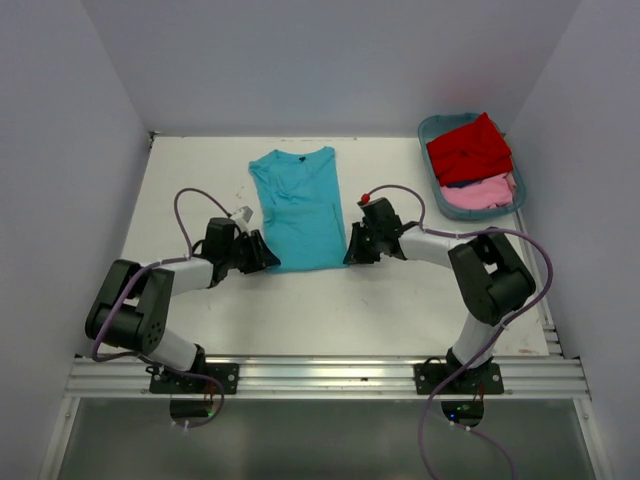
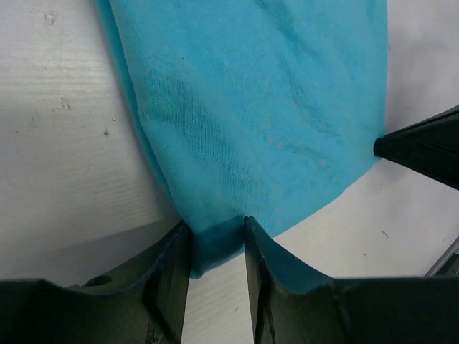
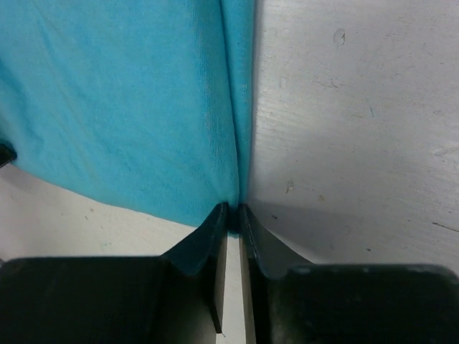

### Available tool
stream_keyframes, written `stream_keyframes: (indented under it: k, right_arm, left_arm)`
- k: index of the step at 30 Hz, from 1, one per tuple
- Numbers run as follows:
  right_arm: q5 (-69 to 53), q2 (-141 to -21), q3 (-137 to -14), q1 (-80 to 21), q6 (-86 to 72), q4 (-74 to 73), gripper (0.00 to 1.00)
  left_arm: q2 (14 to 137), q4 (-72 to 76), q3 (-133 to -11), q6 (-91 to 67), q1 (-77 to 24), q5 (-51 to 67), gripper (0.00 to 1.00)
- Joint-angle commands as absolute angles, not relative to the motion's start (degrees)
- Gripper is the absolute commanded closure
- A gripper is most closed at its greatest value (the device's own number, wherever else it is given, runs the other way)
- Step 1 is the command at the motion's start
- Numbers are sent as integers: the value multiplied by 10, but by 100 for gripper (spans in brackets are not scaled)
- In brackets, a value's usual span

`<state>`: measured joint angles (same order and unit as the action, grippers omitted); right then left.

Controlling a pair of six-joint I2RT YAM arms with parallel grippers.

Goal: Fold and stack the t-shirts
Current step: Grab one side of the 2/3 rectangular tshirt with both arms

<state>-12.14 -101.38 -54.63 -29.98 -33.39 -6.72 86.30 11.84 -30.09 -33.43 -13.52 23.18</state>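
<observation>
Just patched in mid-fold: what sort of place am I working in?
Probably a lab test cell, not a home: a bare white table boxed in by plain white walls, with an aluminium rail at its near edge.

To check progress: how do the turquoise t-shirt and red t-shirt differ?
The turquoise t-shirt lies spread on the table; the red t-shirt sits bunched in the tub. The left end effector and right end effector meet the turquoise t-shirt's near corners; neither nears the red t-shirt. Both are plain cloth.

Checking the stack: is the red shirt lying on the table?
No, the red shirt lies in the tub with the pink shirt.
</observation>
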Motion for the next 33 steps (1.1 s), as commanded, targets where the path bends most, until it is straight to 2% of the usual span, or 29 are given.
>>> stream_keyframes:
  k: [1,4,8,9,11,15,25,30,33]
  right_arm:
    - [-127,-1017,-534,-301,-348,-52,90]
    - [-126,-1009,-520,-302,-352,-52,100]
    - [-125,-987,-501,-307,-356,-50,100]
    - [-126,-982,-495,-308,-358,-52,100]
    - [-125,-969,-487,-314,-357,-59,100]
    - [-111,-902,-457,-343,-356,-83,100]
    - [-64,-731,-424,-429,-385,-201,100]
    - [-48,-622,-431,-470,-410,-270,100]
    - [-36,-578,-455,-482,-417,-317,100]
  left_arm:
    - [899,68,-271,-327,-137,228,62]
    - [903,63,-267,-321,-137,229,74]
    - [918,73,-255,-317,-138,243,89]
    - [919,77,-251,-318,-138,245,95]
    - [911,83,-239,-318,-139,265,99]
    - [844,22,-225,-314,-156,266,100]
    - [530,-198,-214,-391,-227,264,100]
    - [415,-307,-259,-444,-259,260,100]
    - [395,-353,-307,-446,-259,248,100]
